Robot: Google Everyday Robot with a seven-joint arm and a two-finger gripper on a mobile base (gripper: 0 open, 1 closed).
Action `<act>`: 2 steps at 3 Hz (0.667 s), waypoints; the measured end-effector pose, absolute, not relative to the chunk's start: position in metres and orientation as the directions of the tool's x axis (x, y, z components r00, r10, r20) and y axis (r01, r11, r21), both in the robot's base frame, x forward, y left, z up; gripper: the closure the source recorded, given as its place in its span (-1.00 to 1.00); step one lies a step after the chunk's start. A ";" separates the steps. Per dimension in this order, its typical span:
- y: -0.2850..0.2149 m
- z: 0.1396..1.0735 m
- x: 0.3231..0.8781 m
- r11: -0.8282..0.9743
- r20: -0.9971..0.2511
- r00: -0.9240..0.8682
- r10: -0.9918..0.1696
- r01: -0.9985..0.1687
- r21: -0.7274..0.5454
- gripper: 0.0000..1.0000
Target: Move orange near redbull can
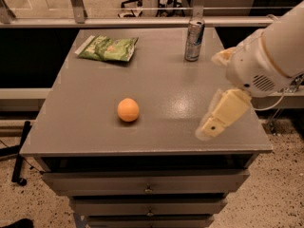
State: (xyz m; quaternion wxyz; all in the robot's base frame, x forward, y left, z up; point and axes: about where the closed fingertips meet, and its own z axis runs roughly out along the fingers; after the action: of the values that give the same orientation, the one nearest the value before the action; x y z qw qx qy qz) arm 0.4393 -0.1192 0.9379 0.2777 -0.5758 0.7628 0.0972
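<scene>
The orange (128, 109) is a small round fruit lying on the grey table top (85, 113), left of centre and toward the front. The redbull can (194, 40) stands upright at the back of the table, right of the middle. My gripper (211, 126) is a cream-coloured piece at the end of the white arm (266, 56), which comes in from the right. It hangs over the table's front right part, well to the right of the orange and in front of the can. It holds nothing that I can see.
A flat green snack bag (108, 48) lies at the back left of the table. The table is a drawer cabinet with drawers (147, 189) below. A rail (142, 23) runs behind it. A black stand (19, 160) is on the floor at the left.
</scene>
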 end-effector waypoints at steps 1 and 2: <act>-0.109 0.942 0.442 0.325 -0.566 -0.174 -0.806 -0.929 -0.177 -1.00; -0.108 0.941 0.442 0.328 -0.567 -0.175 -0.805 -0.928 -0.178 -1.00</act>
State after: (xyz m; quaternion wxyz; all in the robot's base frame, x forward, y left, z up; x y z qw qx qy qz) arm 0.4420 -0.1082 0.9413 0.2951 -0.5704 0.7594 0.1044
